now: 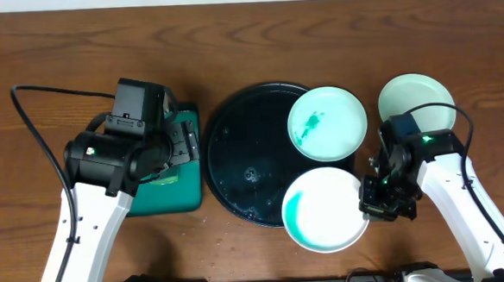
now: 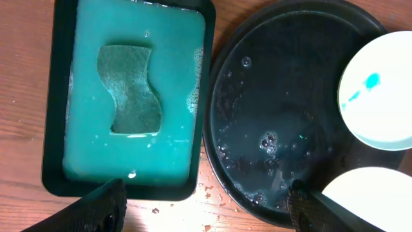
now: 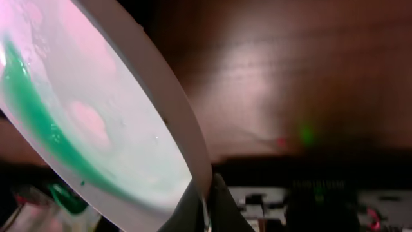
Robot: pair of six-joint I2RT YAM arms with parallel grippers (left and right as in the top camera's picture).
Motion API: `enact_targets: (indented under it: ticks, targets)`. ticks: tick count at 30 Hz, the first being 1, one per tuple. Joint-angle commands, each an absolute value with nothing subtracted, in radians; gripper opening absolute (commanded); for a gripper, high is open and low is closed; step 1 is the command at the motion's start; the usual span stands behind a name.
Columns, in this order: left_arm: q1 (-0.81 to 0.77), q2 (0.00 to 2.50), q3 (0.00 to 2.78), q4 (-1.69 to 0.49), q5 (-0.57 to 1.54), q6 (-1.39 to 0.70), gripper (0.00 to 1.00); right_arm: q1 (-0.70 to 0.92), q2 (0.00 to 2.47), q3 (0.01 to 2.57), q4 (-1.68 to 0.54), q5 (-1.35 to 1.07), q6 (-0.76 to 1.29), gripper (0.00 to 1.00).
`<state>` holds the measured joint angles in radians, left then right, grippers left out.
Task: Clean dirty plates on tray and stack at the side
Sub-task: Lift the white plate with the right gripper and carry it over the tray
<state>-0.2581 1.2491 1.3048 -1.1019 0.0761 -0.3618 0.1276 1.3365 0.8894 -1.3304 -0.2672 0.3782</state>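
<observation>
**Surroundings.** Brown wooden tabletop [image 1: 48,48]. Left of centre is the green tray [image 2: 53,129]: small, rectangular, black rim, filled w/ teal soapy liquid. A sponge [image 2: 132,90], green and hourglass-shaped, lies in it w/ its long axis along the tray's length. Just beside it on the right is the black tray [image 1: 244,159]: large, round, glossy, raised rim, wet floor w/ bubbles. In the overhead view the left arm hides most of the green tray.

**Plates.**
- The blotched plate [image 1: 327,123] is small, round and white w/ a teal blotch. It lies face up in the black tray's upper-right part.
- The crescent plate [image 1: 325,210] is white w/ a teal crescent along its left edge. It is at the tray's lower right, overhanging the rim toward the front. It is lifted.
- The mint plate [image 1: 416,102] is pale and clean-looking. It sits on the tabletop right of the black tray, near the blotched plate but not touching.

**Arms.**
- The left end effector [image 2: 209,205] has its fingers spread wide, above the right part of the green tray.
- The right end effector [image 3: 205,207] is closed on the crescent plate's right rim, pinched btwn both fingers. Its wrist stands btwn that plate and the mint plate.
</observation>
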Motion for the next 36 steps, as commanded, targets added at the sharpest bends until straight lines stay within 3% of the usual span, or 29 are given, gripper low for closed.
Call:
enact_targets:
  ticks: [1,9,22,27,36]
  targets:
    - [-0.261,1.254,1.313,-1.108,0.075,-0.353,0.8,0.131,1.33,0.912,-1.351,-0.397,0.329,0.02]
    - [-0.261,1.254,1.313,-1.118,0.075,-0.353,0.8,0.18,1.331,0.911,-1.188,-0.609,0.286,0.02]
    - [-0.261,1.254,1.313,-1.119,0.075,-0.352,0.8,0.26,1.331,0.915,-0.512,-0.607,0.31,0.01]
    - [-0.261,1.254,1.313,-1.119,0.075,-0.352,0.8,0.277,1.335,0.975,-0.506,-0.493,0.321,0.01]
    - [-0.261,1.254,1.313,-1.121,0.075,-0.352,0.8,0.362,1.421,1.227,-0.709,-0.2,0.233,0.01]
